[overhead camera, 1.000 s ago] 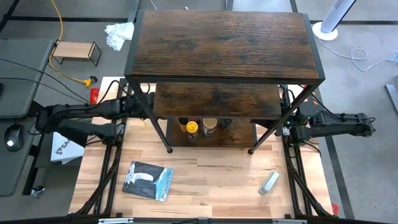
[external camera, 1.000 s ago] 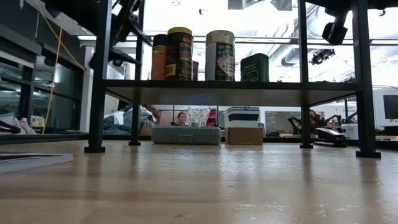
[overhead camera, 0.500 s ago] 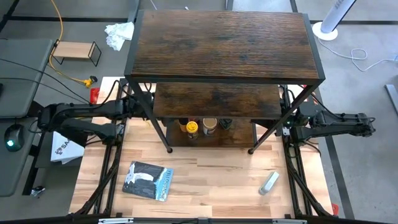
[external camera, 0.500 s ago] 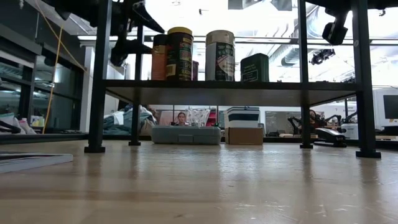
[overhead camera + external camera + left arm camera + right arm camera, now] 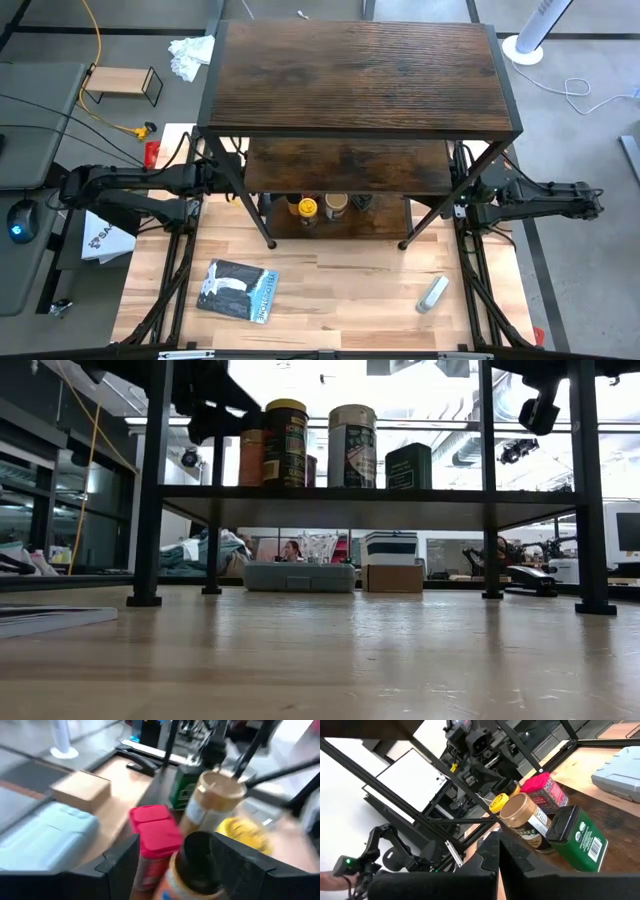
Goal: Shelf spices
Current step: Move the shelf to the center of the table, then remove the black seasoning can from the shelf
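Since all five spices already stand together on the lowest board of the shelf, the task looks close to finished, with perhaps only the last jar to be let go; in the high view the yellow-lidded jar and the tan-lidded jar peep out from under the middle board at the centre of the frame, and the low view shows the row standing upright in the upper middle, with the small green one at its right end. Seen from the left wrist, the left end effector sits low in the centre of the frame with its fingers apart on either side of the brown jar; they flank the dark cap closely, but whether they press on it I cannot tell, so I judge this the moment of release or of a final nudge; the red one stands just beside that jar. Further right in the high view, the right end effector waits at the shelf's right legs with its fingers together and nothing between them. Left lying on the desk are a flat packet at lower left and a grey-white tube at lower right; neither is a spice, so nothing more seems to need shelving.
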Available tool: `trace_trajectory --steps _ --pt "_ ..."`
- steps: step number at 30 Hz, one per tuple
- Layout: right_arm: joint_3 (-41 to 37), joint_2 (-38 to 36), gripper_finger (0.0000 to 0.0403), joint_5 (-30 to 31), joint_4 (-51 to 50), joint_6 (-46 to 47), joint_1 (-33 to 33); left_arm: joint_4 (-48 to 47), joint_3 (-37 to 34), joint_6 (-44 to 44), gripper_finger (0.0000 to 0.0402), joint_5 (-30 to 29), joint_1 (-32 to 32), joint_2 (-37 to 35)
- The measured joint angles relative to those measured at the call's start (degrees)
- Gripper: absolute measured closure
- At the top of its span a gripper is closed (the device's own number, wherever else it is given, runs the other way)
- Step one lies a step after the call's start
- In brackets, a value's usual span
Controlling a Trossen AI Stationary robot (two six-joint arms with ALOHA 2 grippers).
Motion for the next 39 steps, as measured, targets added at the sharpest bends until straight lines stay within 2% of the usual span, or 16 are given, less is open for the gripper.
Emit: trace_trajectory --steps 6,16,18,22,25,32,39 --pt "0.0 -0.07 0.0403 -0.03 -0.55 0.57 0.02 -0.33 0.0 2.85 0.0163 0.66 -0.58 -0.02" --pt "0.0 0.04 0.0403 0.28 -2.62 0.81 0.0 1.37 0.0 0.64 0.0163 9.14 -0.82 -0.57" --pt "0.0 0.0 0.0403 0.31 -2.83 0.81 0.0 1.03 0.0 0.24 0.0163 8.15 -0.82 -0.57" --pt "0.0 -0.04 0.0403 2.04 -2.52 0.41 0.0 1.3 0.0 -3.29 0.0163 1.46 -0.63 -1.17" --pt "0.0 -0.3 0.0403 3.94 -1.73 -1.07 0.0 0.47 0.0 -3.44 0.0163 -1.39 -0.12 -2.65" --pt "0.0 -1.43 0.0403 2.64 -3.43 -1.66 0.02 -9.14 0.0 -6.76 0.0163 -0.69 0.1 -8.66" --pt "0.0 -4.54 0.0403 -0.53 -13.3 -0.55 0.0 -19.39 0.04 -13.05 0.0167 -0.85 -1.26 -14.75"
